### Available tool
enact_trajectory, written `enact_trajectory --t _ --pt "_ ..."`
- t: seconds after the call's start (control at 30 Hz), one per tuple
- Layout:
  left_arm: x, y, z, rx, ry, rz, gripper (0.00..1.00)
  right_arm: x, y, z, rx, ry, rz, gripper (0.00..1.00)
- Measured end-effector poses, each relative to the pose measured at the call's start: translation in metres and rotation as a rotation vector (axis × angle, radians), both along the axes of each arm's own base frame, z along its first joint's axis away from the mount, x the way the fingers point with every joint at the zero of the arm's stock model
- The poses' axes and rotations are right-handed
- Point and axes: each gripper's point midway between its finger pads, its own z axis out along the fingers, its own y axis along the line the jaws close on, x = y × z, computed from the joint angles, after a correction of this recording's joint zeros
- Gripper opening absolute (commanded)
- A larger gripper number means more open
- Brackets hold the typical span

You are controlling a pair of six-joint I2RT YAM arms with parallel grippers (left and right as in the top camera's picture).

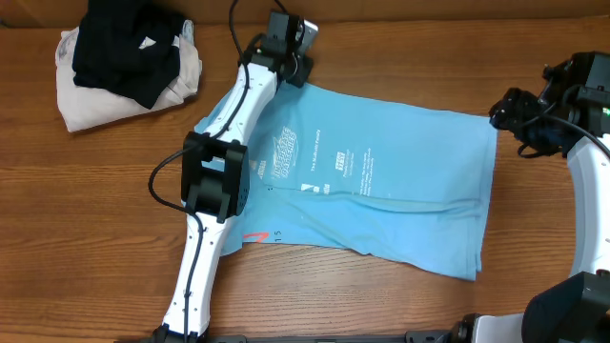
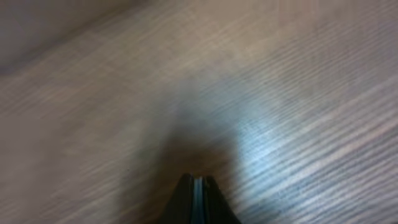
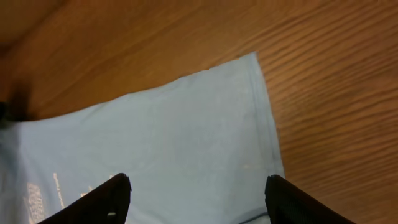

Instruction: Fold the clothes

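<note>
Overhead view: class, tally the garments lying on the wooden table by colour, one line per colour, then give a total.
Light sky-blue thin T-shirt with printed text: 1
Black crumpled cloth garment: 1
Cream-white cloth garment: 1
Total: 3

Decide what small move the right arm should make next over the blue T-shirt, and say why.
Probably lower the right gripper onto the T-shirt near its corner and close. It hangs open above the flat cloth, holding nothing, with that corner just ahead on the table.
</note>
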Motion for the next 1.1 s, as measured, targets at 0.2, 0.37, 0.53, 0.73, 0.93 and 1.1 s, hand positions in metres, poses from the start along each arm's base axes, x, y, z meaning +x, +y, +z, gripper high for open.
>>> enact_trajectory --t 0.2,0.37,0.53,0.73,0.93,1.1 --pt "-0.002 0.01 0.078 0.0 -0.045 0.065 0.04 0.015 -0.004 0.001 -0.014 -0.048 0.001 0.72" --pt "-0.015 0.009 0.101 -0.001 -0.034 0.062 0.04 0.038 -0.005 -0.028 -0.01 -0.026 0.014 0.69" --pt "-0.035 0.002 0.088 0.018 0.053 0.062 0.04 0.082 0.005 -0.067 -0.022 -0.066 0.057 0.66" --pt "-0.046 -0.011 0.084 0.003 0.087 0.073 0.04 0.132 0.016 -0.109 -0.067 -0.148 0.091 0.65" --pt "-0.054 -0.008 0.078 0.01 0.13 0.088 0.04 0.153 0.016 -0.164 -0.11 -0.14 0.082 0.65" --pt "-0.058 -0.002 0.075 0.026 0.15 0.108 0.04 0.164 0.007 -0.181 -0.152 -0.164 0.056 0.65"
